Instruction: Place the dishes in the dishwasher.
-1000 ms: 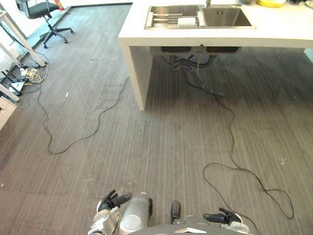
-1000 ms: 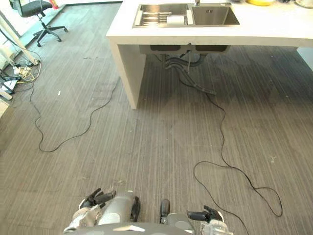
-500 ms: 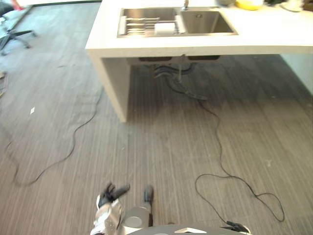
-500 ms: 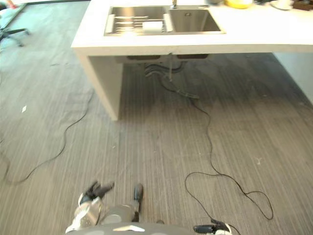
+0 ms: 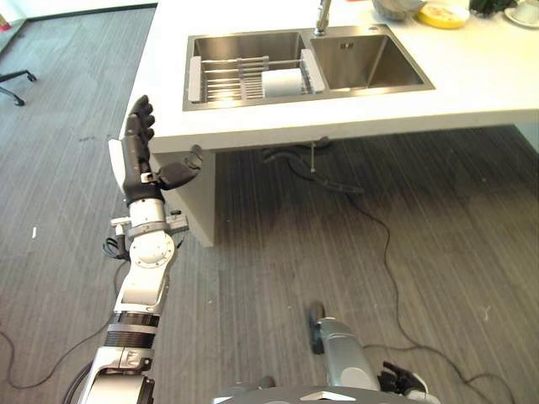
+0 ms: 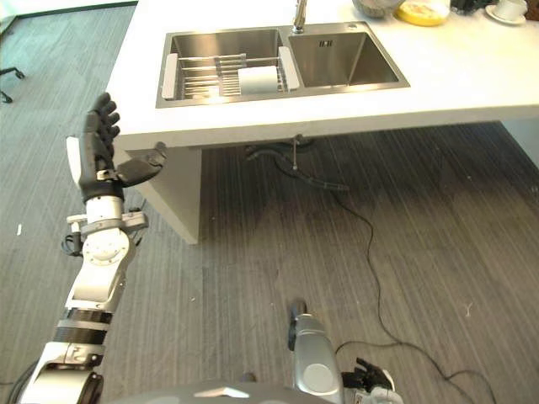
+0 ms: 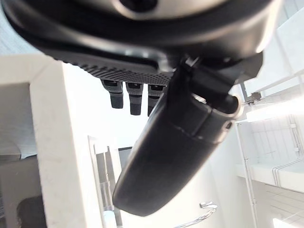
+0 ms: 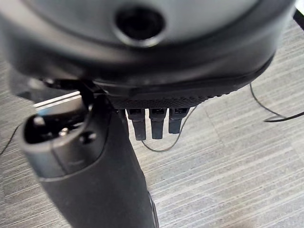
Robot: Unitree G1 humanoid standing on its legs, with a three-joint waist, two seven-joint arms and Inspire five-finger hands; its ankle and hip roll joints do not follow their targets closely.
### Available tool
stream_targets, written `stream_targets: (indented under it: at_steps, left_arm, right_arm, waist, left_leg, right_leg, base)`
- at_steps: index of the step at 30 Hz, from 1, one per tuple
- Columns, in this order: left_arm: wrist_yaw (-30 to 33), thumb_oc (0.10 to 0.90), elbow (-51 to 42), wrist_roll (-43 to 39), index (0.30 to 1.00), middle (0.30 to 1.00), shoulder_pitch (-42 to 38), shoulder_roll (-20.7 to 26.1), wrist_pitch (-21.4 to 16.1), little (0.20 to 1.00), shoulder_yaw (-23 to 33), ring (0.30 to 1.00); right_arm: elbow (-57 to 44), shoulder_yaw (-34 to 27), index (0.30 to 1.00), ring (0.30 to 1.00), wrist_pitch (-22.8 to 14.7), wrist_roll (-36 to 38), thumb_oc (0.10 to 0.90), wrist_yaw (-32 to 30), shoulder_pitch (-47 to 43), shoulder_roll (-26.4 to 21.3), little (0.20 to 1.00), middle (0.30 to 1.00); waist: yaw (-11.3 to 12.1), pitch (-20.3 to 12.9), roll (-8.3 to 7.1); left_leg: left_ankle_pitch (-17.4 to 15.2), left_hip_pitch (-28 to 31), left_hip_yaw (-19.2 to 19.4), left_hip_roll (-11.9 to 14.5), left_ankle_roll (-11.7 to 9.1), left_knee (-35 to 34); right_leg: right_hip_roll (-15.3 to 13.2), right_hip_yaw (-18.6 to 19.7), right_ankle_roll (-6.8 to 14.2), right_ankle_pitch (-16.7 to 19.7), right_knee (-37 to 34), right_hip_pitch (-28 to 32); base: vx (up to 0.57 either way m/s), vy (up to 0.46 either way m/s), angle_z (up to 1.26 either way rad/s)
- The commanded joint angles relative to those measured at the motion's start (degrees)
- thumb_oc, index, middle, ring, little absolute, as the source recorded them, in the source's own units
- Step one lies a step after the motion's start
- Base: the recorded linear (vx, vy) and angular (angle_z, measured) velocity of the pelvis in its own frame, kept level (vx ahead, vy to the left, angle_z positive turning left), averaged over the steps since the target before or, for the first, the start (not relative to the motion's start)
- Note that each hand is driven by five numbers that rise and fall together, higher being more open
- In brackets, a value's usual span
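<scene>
Steel gleams in the double sink [image 5: 253,42] set into the white counter [image 5: 472,80], and across its left basin lies a wire drying rack [image 5: 232,76] with a pale cup or small bowl [image 5: 280,82] resting on its right end — the nearest dish the task could mean. More crockery sits at the counter's far edge: a yellow dish [image 5: 444,13] and, beside it, a grey bowl [image 5: 394,7]. No dishwasher can be made out.

The left hand [image 5: 141,160] is raised in front of the counter's near-left corner, fingers straight, thumb spread, empty and clear of the edge. The right hand [image 5: 402,380] hangs low over the grey floor [image 5: 472,219]; its wrist view shows straight, relaxed fingers with nothing between them.

The step in hand looks like the approach and first reach. To do it well, the left hand should stay above the counter edge while moving inward, then come down onto the pale dish from above — thumb kept wide until the fingers bracket its wall, so the rack's wires are not snagged.
</scene>
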Motion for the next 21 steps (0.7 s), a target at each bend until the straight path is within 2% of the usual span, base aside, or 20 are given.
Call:
stream_targets:
  at_steps: [1, 3, 4, 5, 6, 7, 8, 9, 10, 11, 13, 14, 15, 19, 21]
  left_arm:
    - [0.4, 0.8, -6.5, 6.3, 0.9, 0.9, 1.7, 2.8, -2.4, 0.9, 1.1, 0.9]
    - [0.4, 0.8, -6.7, 8.4, 0.9, 0.9, 2.5, 2.9, -2.4, 0.9, 0.8, 0.9]
    - [0.3, 0.8, -7.1, 8.6, 0.9, 0.9, 2.9, 3.0, -2.5, 0.9, 1.3, 0.9]
    - [0.7, 0.8, -7.5, 8.7, 0.9, 0.9, 3.7, 3.5, -2.4, 0.9, 2.4, 0.9]
    - [0.8, 0.8, -8.4, 8.6, 0.9, 0.9, 4.3, 3.8, -2.5, 0.9, 3.6, 0.9]
    - [1.2, 0.8, -8.6, 8.4, 0.9, 0.9, 4.5, 3.9, -2.6, 0.9, 4.3, 0.9]
    - [1.6, 0.8, -9.5, 8.3, 0.9, 0.9, 4.3, 3.9, -2.7, 0.9, 4.9, 0.9]
    - [1.5, 0.8, -9.6, 8.3, 0.9, 0.9, 4.2, 3.9, -2.6, 0.9, 5.0, 0.9]
    - [2.7, 0.8, -11.3, 8.4, 0.9, 0.9, 3.4, 3.7, -2.8, 0.9, 5.5, 0.9]
    - [3.3, 0.8, -12.0, 8.2, 0.9, 0.9, 3.0, 3.6, -3.0, 0.9, 5.6, 0.9]
    - [3.3, 0.8, -12.1, 8.2, 0.9, 0.9, 3.0, 3.5, -3.0, 0.9, 5.6, 0.9]
    - [4.7, 0.8, -13.9, 8.2, 0.9, 0.9, 2.0, 3.0, -3.4, 0.9, 5.7, 0.9]
    - [4.8, 0.8, -15.5, 8.2, 0.9, 0.9, 1.0, 3.2, -3.7, 0.9, 4.8, 0.9]
    - [5.2, 0.8, -16.7, 9.6, 0.9, 0.9, 0.1, 4.0, -4.1, 0.9, 5.2, 0.9]
    - [4.3, 0.8, -17.3, 9.9, 0.9, 0.9, -0.5, 4.2, -3.6, 0.9, 3.6, 0.9]
  right_arm:
    - [5.5, 0.0, 0.9, 0.9, 0.6, -1.0, 0.8, -2.1, -0.8, -0.1, 0.9, 0.9]
    - [6.1, 1.4, 0.9, 0.9, 1.2, -3.8, 0.8, -2.1, -0.6, -0.6, 0.9, 0.9]
    - [6.5, 1.4, 0.9, 0.9, 1.4, -4.5, 0.8, -1.8, -0.8, -1.1, 0.9, 0.9]
    - [6.7, 1.3, 0.9, 0.9, 1.6, -4.8, 0.8, -1.8, -0.9, -1.5, 0.9, 0.9]
    - [6.3, 0.8, 0.9, 0.9, 1.6, -4.7, 0.8, -1.7, -0.9, -2.4, 0.9, 0.9]
    - [6.2, 0.6, 0.9, 0.9, 1.5, -4.7, 0.8, -1.9, -1.1, -3.0, 0.9, 0.9]
    - [5.8, 0.4, 0.9, 0.9, 1.4, -4.5, 0.8, -2.2, -1.9, -4.0, 0.9, 0.9]
    - [5.8, 0.3, 0.9, 0.9, 1.4, -4.5, 0.8, -2.2, -2.0, -4.0, 0.9, 0.9]
    - [5.2, 0.0, 0.9, 0.9, 1.5, -3.5, 0.8, -3.1, -4.0, -5.2, 0.9, 0.9]
    - [4.9, 0.0, 0.9, 0.9, 1.3, -3.0, 0.8, -3.4, -4.8, -5.4, 0.9, 0.9]
    - [4.9, 0.0, 0.9, 0.9, 1.3, -2.9, 0.8, -3.4, -4.9, -5.4, 0.9, 0.9]
    - [4.1, -0.1, 0.9, 0.9, 0.7, -1.9, 0.8, -3.7, -5.2, -5.8, 0.9, 0.9]
    - [3.7, 0.2, 0.9, 0.9, 0.4, -1.5, 0.8, -3.5, -5.0, -6.1, 0.9, 0.9]
    - [3.1, 0.3, 0.9, 0.9, -0.3, -0.6, 0.8, -2.7, -4.8, -5.5, 0.9, 0.9]
    - [3.5, 0.2, 0.9, 0.9, -0.1, -0.1, 0.8, -2.6, -4.1, -4.5, 0.9, 0.9]
  waist:
    - [0.3, -2.7, -0.36]
    - [0.5, -3.5, -0.34]
    - [0.7, -3.9, -0.51]
    - [1.1, -4.0, -0.19]
    - [1.8, -3.2, -0.27]
    - [2.2, -2.7, -0.46]
    - [3.1, -1.5, -1.16]
    - [2.9, -1.3, -1.05]
    - [4.4, 0.6, -2.04]
    - [4.4, 0.7, -1.79]
    - [4.5, 0.6, -1.76]
    - [4.9, 0.0, -1.16]
    - [5.0, -1.0, -0.2]
    - [4.0, -1.9, 0.06]
    - [2.7, -3.4, 0.21]
  left_leg:
    - [3.6, -6.9, 4.8, 2.4, -0.4, -2.4]
    - [4.1, -5.6, 5.5, 3.9, -1.5, -2.4]
    - [5.8, -6.2, 5.1, 4.1, -2.0, -0.7]
    - [5.9, -7.1, 4.9, 5.0, -2.6, 3.3]
    - [8.4, -9.9, 5.5, 5.3, -4.2, 12.5]
    - [10.3, -12.1, 5.4, 5.5, -4.7, 18.4]
    - [12.5, -15.3, 4.5, 4.5, -5.0, 26.5]
    - [12.1, -16.1, 4.3, 4.5, -5.0, 27.9]
    - [12.2, -21.4, 2.7, 1.4, -4.4, 34.5]
    - [11.7, -23.3, 3.8, 1.8, -4.0, 32.5]
    - [11.5, -23.2, 3.9, 1.8, -4.0, 32.4]
    - [10.0, -23.8, 6.1, 2.3, -3.2, 22.7]
    - [9.7, -21.4, 7.0, 2.4, -2.7, 12.2]
    - [8.4, -18.5, 6.5, 2.8, -2.6, 9.3]
    - [7.9, -14.3, 7.0, 2.7, -2.0, 4.5]
  right_leg:
    - [-1.8, 1.6, 1.8, 10.5, -6.3, 13.8]
    - [-0.8, 1.6, 1.0, 11.4, -9.8, 16.4]
    - [-0.5, 1.7, 0.2, 12.2, -11.1, 17.5]
    - [0.1, 1.6, -0.3, 11.3, -11.8, 19.1]
    - [0.5, 1.2, -1.4, 10.2, -12.3, 21.2]
    - [0.7, 1.2, -2.1, 9.4, -12.3, 22.4]
    - [0.3, 1.5, -2.7, 8.9, -12.3, 23.5]
    - [0.3, 1.3, -2.7, 8.9, -12.3, 23.4]
    - [-0.7, 2.1, -3.7, 8.3, -12.3, 24.8]
    - [-0.6, 2.0, -3.6, 7.8, -12.3, 25.2]
    - [-0.6, 2.2, -3.6, 7.7, -12.3, 25.2]
    - [-0.4, 2.6, -3.1, 6.6, -12.3, 26.1]
    - [0.2, 2.8, -2.5, 6.0, -12.3, 26.8]
    - [0.2, 2.9, -2.6, 5.0, -12.3, 27.2]
    - [0.0, 2.5, -2.5, 5.4, -12.3, 27.7]
  base:
    - [0.19, -0.125, 0.56]
    - [0.2, -0.159, 0.24]
    - [0.23, -0.214, 0.05]
    - [0.21, -0.288, 0.02]
    - [0.23, -0.302, -0.01]
    - [0.16, -0.342, -0.04]
    - [0.06, -0.191, -0.11]
    - [0.08, -0.232, -0.24]
    - [0.1, -0.114, -0.23]
    - [0.12, -0.119, -0.16]
    - [0.12, 0.009, -0.29]
    - [0.34, 0.065, -0.28]
    - [0.32, 0.064, -0.04]
    - [0.13, 0.048, -0.23]
    - [0.17, 0.057, -0.23]
